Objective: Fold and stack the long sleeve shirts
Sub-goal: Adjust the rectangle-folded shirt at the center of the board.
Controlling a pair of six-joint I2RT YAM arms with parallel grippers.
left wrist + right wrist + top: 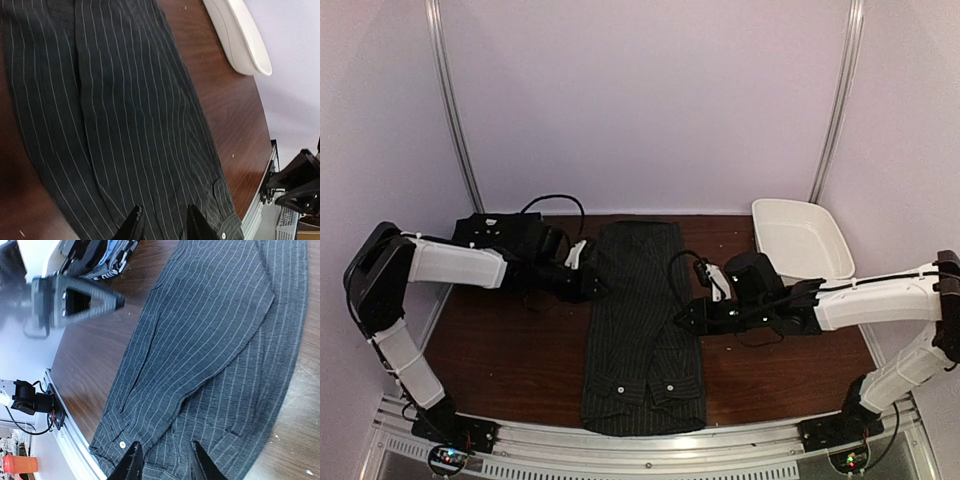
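A single long sleeve shirt (pixel 640 330), charcoal with fine pale pinstripes, is lying flat on the brown tabletop (pixel 500 350). It is folded into a long narrow strip running from the far edge to the near edge, about midway between the left and right edges. Its sides are lying turned in over the middle, and small white buttons (pixel 618 388) are showing at the near end. A white plastic tub (pixel 798 205) is sitting in the far right corner, apart from the shirt.

The left gripper (pixel 595 288) is hovering at the shirt's left border, past the middle toward the far edge. Its fingers (pixel 132 225) are standing partly apart with striped cloth showing flat between them, nothing pinched. The right gripper (pixel 680 318) is reaching in at the right border, roughly halfway along. Its fingers (pixel 131 462) are likewise parted over the cloth and holding nothing. Neither is touching the fabric.
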